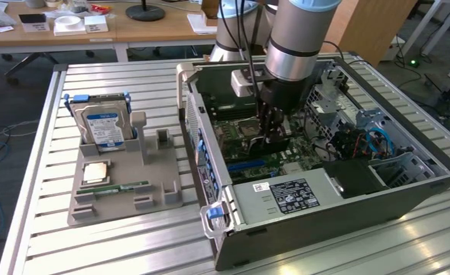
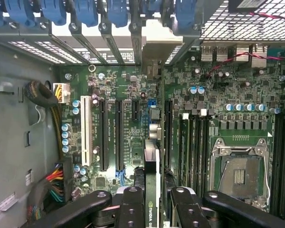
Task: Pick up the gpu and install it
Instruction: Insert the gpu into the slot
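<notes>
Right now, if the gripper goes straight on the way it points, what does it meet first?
The motherboard. The gpu that the gripper holds would probably touch it first, near the expansion slots. How far off it is, I cannot tell.

Silver hard drive with a blue label stands upright in the grey holder on the slatted metal table. A CPU lies flat in the same holder, with a green RAM stick just beside it. Cluttered wooden desks out back.
</notes>
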`<state>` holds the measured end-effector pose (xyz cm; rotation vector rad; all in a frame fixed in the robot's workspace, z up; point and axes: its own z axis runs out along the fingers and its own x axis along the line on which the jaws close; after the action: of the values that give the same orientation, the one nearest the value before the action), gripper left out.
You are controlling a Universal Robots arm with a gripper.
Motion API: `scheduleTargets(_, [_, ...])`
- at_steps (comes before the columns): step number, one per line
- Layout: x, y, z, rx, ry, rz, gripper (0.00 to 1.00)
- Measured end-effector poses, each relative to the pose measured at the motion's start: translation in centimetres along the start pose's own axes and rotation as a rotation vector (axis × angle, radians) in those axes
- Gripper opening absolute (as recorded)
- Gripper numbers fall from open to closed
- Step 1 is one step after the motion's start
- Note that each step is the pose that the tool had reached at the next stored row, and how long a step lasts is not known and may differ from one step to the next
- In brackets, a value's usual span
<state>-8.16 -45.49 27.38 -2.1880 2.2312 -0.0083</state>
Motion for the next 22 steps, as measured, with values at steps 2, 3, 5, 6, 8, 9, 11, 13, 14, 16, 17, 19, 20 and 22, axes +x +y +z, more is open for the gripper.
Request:
scheduleTargets(2, [0.06,0.04,0.07,-0.0001,0.0,0.0,0.26])
scheduleTargets(3, [0.1,0.07,0.09,-0.0001,-0.0011,0.0,0.26])
scheduleTargets(5, [0.11,0.1,0.11,0.0,-0.002,0.0,0.26])
scheduleTargets(6, [0.11,0.11,0.11,0.0,-0.002,0.0,0.26])
scheduleTargets(8, [0.11,0.22,0.11,0.0,-0.0021,0.0,0.26])
scheduleTargets(9, [0.13,0.29,0.11,-0.0001,-0.002,0.0,0.26])
scheduleTargets(11, [0.18,0.39,0.11,-0.0001,-0.002,0.0,0.26])
scheduleTargets(13, [0.21,0.47,0.11,0.0,-0.002,0.0,0.26])
scheduleTargets(14, [0.21,0.52,0.11,0.0,-0.0022,0.0,0.26])
scheduleTargets(16, [0.22,0.59,0.11,0.0,-0.002,0.0,0.26])
scheduleTargets(17, [0.22,0.63,0.11,-0.0001,-0.002,0.0,0.26])
scheduleTargets(19, [0.23,0.69,0.11,0.0,-0.0021,0.0,0.26])
scheduleTargets(20, [0.23,0.73,0.11,-0.0001,-0.002,0.0,0.26])
scheduleTargets(22, [0.23,0.8,0.11,0.0,-0.0021,0.0,0.26])
